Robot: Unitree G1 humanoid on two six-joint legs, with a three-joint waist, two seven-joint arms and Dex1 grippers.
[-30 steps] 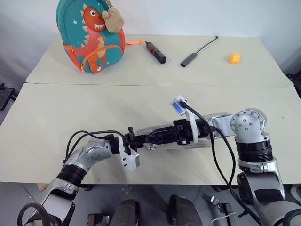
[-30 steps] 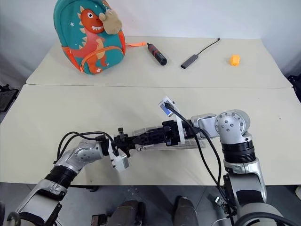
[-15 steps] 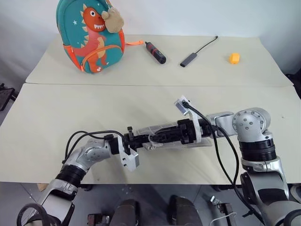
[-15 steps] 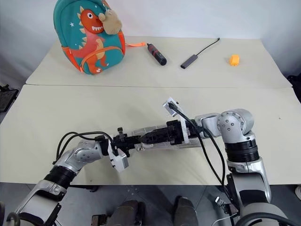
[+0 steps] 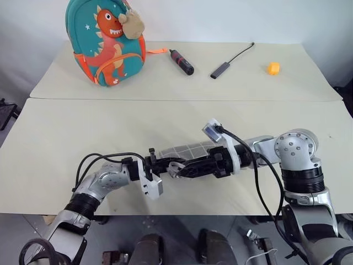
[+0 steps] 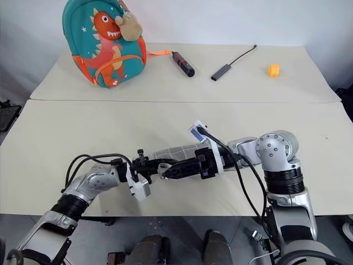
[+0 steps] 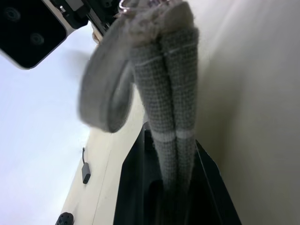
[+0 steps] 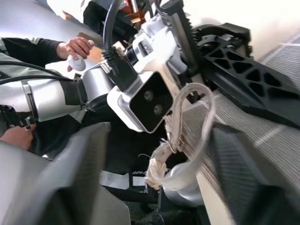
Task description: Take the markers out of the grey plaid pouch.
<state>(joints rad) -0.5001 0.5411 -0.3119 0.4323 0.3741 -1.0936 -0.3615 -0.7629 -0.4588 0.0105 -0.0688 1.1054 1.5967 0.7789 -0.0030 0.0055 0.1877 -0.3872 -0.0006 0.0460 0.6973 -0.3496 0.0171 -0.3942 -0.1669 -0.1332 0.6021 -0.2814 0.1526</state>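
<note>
The grey plaid pouch (image 5: 187, 150) is held just above the near table (image 5: 66, 138), near its front edge, by the left gripper, with its long axis running left to right. No marker is seen; any contents are presumably inside, behind the closed fabric.

The left gripper (image 5: 158, 164) is clamped shut on the pouch's left end. In the left wrist view the doubled fabric edge (image 7: 171, 89) is pinched between the fingers, with a grey loop strap (image 7: 105, 93) hanging beside it. This grip is judged to serve as an anchor, so that the pouch stays steady while the same end is worked.

The right gripper (image 5: 182, 170) is set at the same end, its fingers part-closed about a frayed pale cord loop (image 8: 187, 126) by a metal ring; whether it is actually gripped cannot be told. This is probably the zip pull, so the step in hand is judged to be opening the zip.

Further out, on the far table (image 5: 309, 83), stand a teal dinosaur backpack (image 5: 107, 41), a black-and-red tool (image 5: 182, 61), a dark cabled adapter (image 5: 222, 69) and a small orange object (image 5: 273, 68), all well apart from the pouch. A person's hand (image 8: 77, 47) holding a small white device is seen in the right wrist view.
</note>
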